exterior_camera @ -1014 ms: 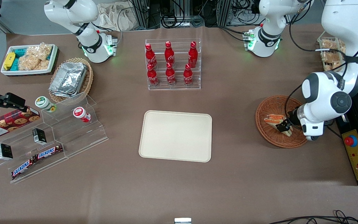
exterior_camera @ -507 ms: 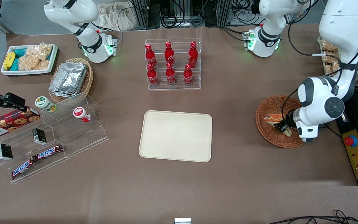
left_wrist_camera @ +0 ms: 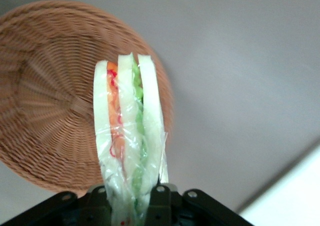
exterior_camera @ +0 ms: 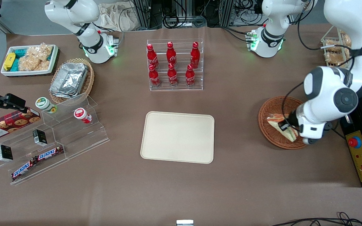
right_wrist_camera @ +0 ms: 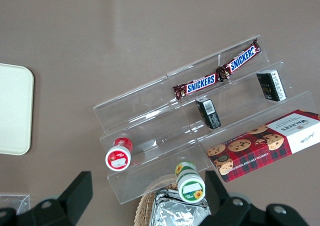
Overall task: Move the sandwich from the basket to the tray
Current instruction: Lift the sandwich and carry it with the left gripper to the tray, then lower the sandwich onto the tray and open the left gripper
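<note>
Wicker-brown basket sits toward the working arm's end of the bench, and above it the gripper has its jaws clamped on the wrapped sandwich — held by one end, lifted clear of the weave, its long axis running straight out from the jaws. Cream tray lies bare and well apart, toward the parked arm's end — the carry, by the look of it, runs sideways to reach it.
</note>
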You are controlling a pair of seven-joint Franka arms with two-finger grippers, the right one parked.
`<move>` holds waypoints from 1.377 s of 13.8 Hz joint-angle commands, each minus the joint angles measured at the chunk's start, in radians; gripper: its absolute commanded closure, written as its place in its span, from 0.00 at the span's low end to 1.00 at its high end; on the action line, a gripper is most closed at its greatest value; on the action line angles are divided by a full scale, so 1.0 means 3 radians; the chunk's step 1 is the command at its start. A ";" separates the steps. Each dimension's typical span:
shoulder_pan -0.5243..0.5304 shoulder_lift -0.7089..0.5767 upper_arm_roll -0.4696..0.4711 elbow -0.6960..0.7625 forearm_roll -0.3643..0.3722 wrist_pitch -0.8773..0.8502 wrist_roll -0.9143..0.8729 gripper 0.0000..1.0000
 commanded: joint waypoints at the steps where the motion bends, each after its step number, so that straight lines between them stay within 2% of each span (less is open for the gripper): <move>1: 0.0003 0.0074 -0.0483 0.0150 -0.0003 -0.0037 0.0059 1.00; 3: -0.0118 0.0278 -0.0694 0.0267 -0.0003 0.0131 -0.0001 1.00; 5: -0.0516 0.0416 -0.0690 0.0344 0.0098 0.0315 -0.0307 1.00; 8: -0.0748 0.0814 -0.0690 0.0344 0.0706 0.0968 -0.0355 1.00; 10: -0.0855 0.1111 -0.0685 0.0380 0.0977 0.1408 -0.0350 1.00; 12: -0.0830 0.1219 -0.0685 0.0385 0.1223 0.1497 -0.0324 1.00; 13: -0.0830 0.1260 -0.0680 0.0395 0.1290 0.1517 -0.0289 0.76; 14: -0.0860 0.1387 -0.0680 0.0461 0.1432 0.1543 -0.0283 0.37; 15: -0.0906 0.1535 -0.0680 0.0543 0.1601 0.1553 -0.0344 0.15; 16: -0.0927 0.1602 -0.0680 0.0589 0.1658 0.1558 -0.0395 0.05; 19: -0.0886 0.1451 -0.0685 0.0564 0.1643 0.1548 -0.0615 0.01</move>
